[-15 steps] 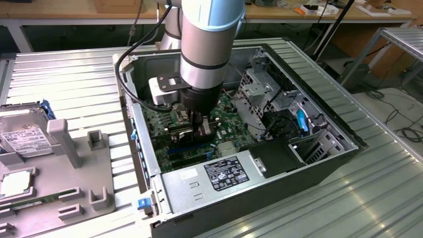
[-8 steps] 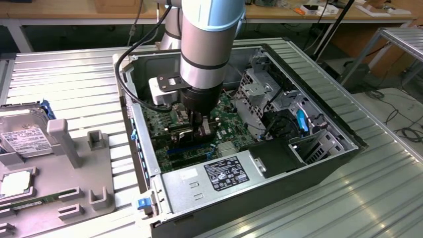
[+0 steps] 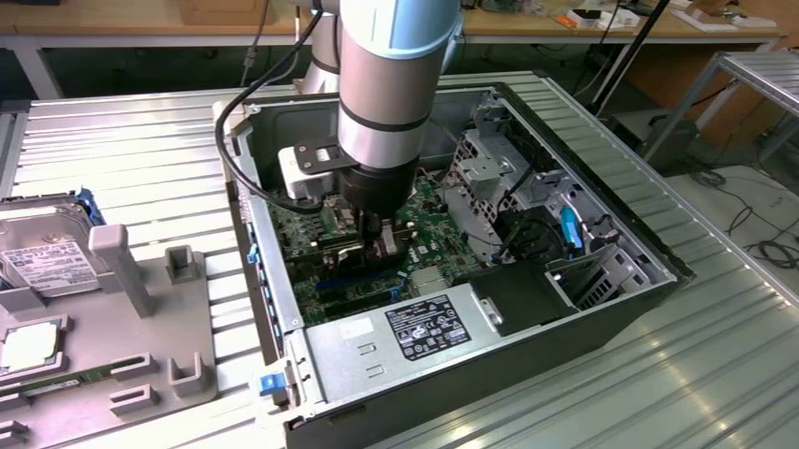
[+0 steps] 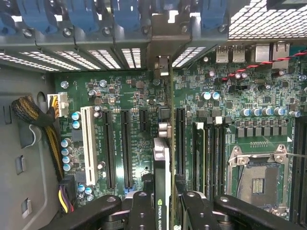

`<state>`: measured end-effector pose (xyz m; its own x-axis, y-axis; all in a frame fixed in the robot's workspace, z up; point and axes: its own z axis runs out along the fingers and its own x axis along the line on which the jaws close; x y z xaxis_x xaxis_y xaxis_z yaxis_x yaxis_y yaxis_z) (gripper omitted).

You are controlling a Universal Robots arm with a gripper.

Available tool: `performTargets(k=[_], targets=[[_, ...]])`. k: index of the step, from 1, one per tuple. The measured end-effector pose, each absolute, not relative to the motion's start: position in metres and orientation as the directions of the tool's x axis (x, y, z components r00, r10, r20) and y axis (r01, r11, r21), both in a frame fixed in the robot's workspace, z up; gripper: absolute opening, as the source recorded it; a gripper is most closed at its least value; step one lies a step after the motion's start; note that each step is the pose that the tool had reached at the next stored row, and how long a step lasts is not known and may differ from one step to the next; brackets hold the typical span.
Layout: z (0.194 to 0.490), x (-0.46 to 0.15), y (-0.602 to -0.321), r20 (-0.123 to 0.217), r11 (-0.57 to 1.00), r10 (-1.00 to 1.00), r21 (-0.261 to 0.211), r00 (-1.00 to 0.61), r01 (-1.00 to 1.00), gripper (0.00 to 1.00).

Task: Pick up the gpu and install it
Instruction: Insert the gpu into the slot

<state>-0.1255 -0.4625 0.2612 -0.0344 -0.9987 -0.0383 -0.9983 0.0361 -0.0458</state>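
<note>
Gripping the gpu (image 4: pixel 161 187) by its top edge, the end effector (image 4: pixel 162 211) holds it edge-on above the motherboard (image 4: pixel 124 96) slots inside the case (image 3: pixel 624 281). I judge the card light, stiff and fragile; edges suit holding, not components.

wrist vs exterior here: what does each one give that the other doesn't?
Wrist only: the gpu edge-on between the gripper fingers, the white slot, the black slots and the empty CPU socket.
Exterior only: the arm reaching down into the case, the power supply and the hard drive on the parts tray.
Both: the green motherboard.
</note>
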Motion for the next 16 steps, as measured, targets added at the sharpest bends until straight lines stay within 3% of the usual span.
performTargets(k=[16], targets=[[0.2612, -0.1216, -0.4628, -0.035, 0.036, -0.999, -0.044, -0.035, -0.998, 0.27]])
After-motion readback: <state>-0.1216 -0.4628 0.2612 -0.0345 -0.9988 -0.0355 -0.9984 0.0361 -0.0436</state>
